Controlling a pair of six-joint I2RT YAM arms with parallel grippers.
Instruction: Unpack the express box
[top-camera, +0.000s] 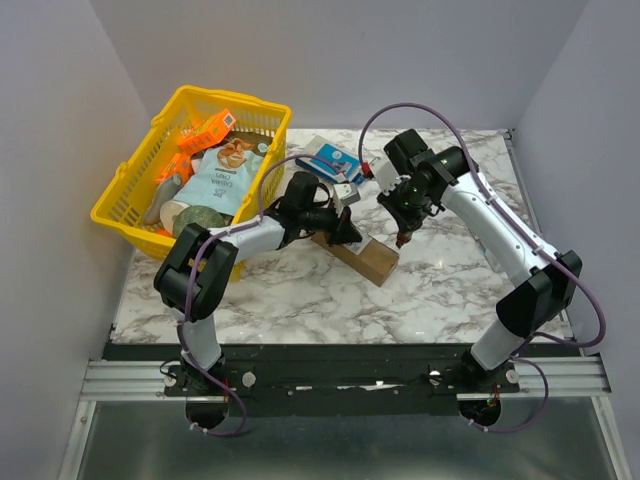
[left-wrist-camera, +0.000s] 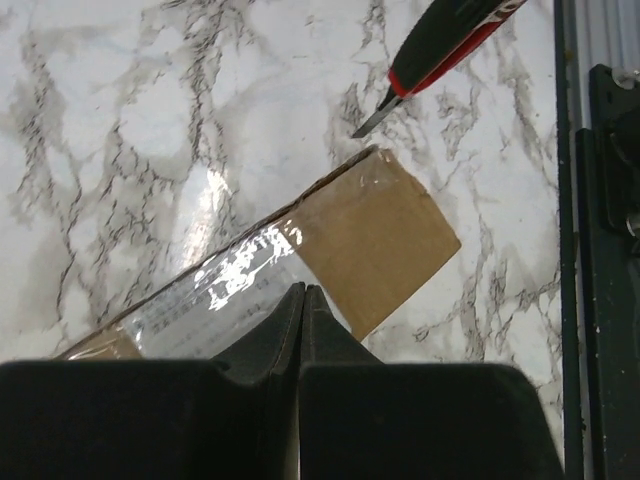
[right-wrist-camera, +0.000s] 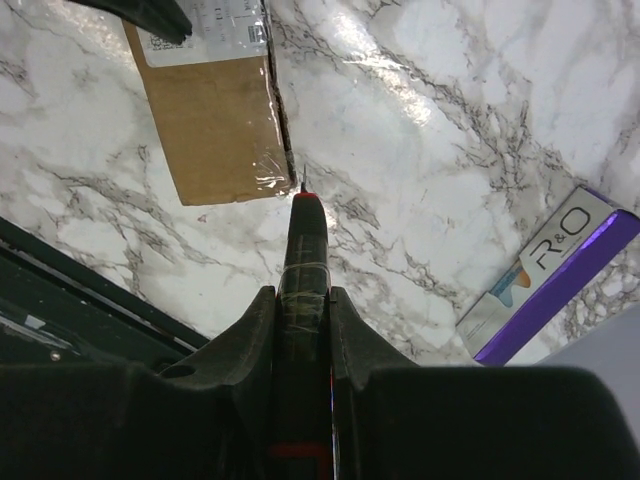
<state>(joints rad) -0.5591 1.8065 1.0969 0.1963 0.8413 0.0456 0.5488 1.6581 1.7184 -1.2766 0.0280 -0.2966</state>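
Note:
The express box (top-camera: 364, 257), a long brown carton with a taped white label, lies slanted at mid-table. It also shows in the left wrist view (left-wrist-camera: 378, 238) and the right wrist view (right-wrist-camera: 214, 130). My left gripper (top-camera: 349, 236) is shut and empty, its tips (left-wrist-camera: 303, 296) above the box's labelled top. My right gripper (top-camera: 405, 226) is shut on a black-and-red utility knife (right-wrist-camera: 305, 250). The knife's blade tip (left-wrist-camera: 366, 127) sits just off the box's near end corner, by its taped edge.
A yellow basket (top-camera: 128, 192) of toys and packets stands at the back left. A small blue-and-white box (top-camera: 331, 160) lies behind the carton. A small white-and-purple box (right-wrist-camera: 560, 290) lies to the right of the knife. The table's front rail (left-wrist-camera: 600, 250) is close.

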